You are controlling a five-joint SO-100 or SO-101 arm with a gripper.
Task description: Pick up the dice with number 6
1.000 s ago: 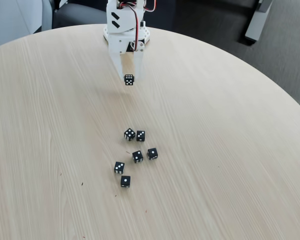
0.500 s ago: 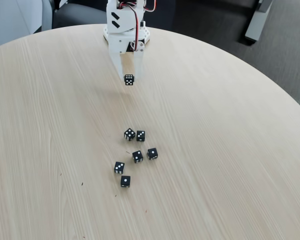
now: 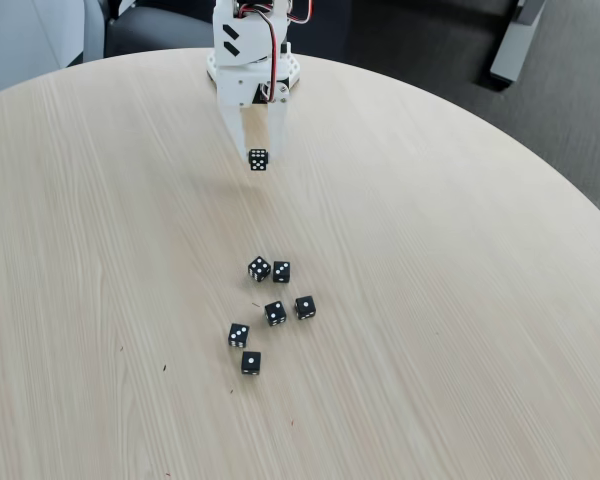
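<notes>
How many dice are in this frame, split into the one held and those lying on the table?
Held in the end effector: 1, the dice with number 6
Lying on the table: 6 black dice
Total: 7

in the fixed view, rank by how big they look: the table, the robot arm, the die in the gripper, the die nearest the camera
1. table
2. robot arm
3. The held die and the nearest die look alike; both are same-size black cubes, so no ranking between them.
</notes>
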